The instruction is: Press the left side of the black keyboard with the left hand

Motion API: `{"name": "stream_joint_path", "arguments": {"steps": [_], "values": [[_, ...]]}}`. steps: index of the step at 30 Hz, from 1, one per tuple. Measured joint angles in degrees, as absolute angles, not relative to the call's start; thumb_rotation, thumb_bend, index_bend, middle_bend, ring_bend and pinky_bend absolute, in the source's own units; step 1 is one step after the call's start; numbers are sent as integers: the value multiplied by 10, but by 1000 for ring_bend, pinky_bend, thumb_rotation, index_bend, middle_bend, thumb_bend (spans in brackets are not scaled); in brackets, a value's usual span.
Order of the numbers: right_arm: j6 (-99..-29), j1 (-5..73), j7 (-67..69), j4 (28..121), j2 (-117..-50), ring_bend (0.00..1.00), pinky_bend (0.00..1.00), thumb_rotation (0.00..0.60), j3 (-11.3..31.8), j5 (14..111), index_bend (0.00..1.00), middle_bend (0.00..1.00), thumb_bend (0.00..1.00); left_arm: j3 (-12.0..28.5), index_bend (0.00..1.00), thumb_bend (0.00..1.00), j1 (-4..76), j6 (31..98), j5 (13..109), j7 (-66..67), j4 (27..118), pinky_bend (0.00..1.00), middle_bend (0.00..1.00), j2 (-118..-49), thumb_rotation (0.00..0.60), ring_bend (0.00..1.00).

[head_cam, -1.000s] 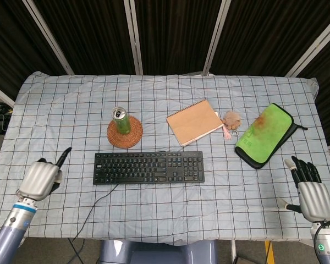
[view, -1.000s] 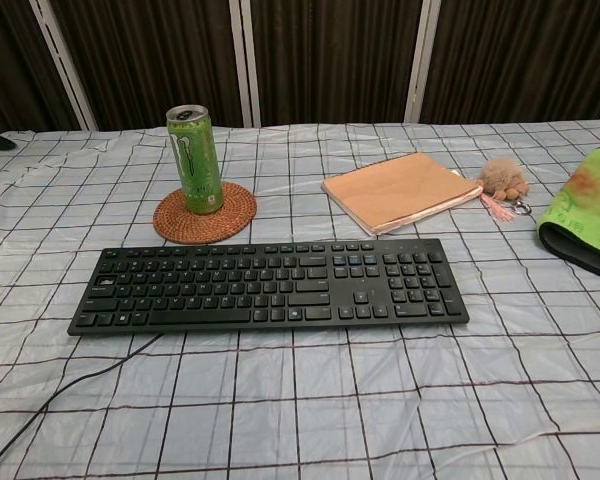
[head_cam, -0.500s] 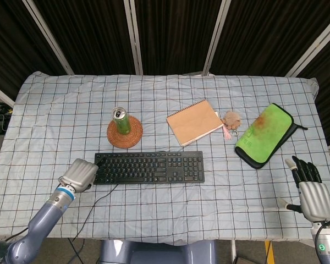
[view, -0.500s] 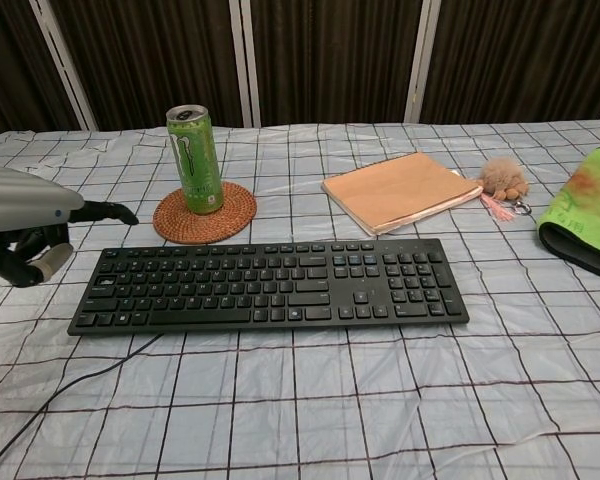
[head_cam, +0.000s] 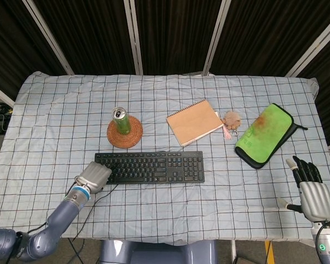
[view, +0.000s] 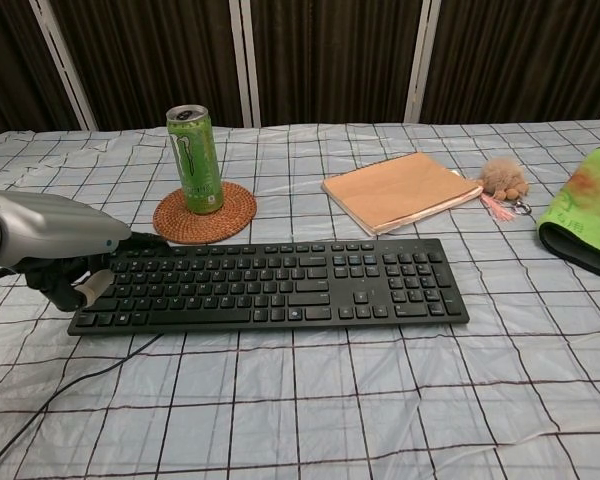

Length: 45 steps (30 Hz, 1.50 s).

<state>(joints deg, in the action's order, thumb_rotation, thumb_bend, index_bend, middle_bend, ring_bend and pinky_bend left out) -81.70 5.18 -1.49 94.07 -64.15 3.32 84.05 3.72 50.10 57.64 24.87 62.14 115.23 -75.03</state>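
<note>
Count on table: one keyboard point(head_cam: 149, 167), one can point(head_cam: 120, 121), one coaster point(head_cam: 124, 132), one notebook point(head_cam: 194, 122), one green pouch point(head_cam: 263, 135), one plush keychain point(head_cam: 230, 120). Hands: two.

black plastic keyboard point(view: 270, 283): matt keys and frame, low sheen
left hand point(head_cam: 94, 176): smooth silver-grey shell, satin, with dark fingers
right hand point(head_cam: 313, 197): same satin grey shell, black fingers
checked tablecloth point(view: 380, 400): thin pale cloth, creased, slight shine
green drink can point(view: 196, 159): glossy printed metal
round woven coaster point(view: 230, 217): rough brown fibre
tan notebook point(head_cam: 194, 121): matt paper cover
green pouch point(head_cam: 264, 134): soft fabric, black edging
small furry keychain point(view: 503, 178): fuzzy
</note>
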Motion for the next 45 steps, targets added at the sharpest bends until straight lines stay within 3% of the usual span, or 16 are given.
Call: {"name": "stream_joint_path", "arguments": {"steps": [14,45], "values": [[-814,52,-7,943,-640,0,0,600,34,837,53,0,82,22,0,760,566,600,173,635,1113,470,767,-809,600,662],[-819,50,-6,947,-642,0,0,600,35,837,53,0,82,-29,26,776,618,600,143,593,1098,470,764,-827,600,662]]}}
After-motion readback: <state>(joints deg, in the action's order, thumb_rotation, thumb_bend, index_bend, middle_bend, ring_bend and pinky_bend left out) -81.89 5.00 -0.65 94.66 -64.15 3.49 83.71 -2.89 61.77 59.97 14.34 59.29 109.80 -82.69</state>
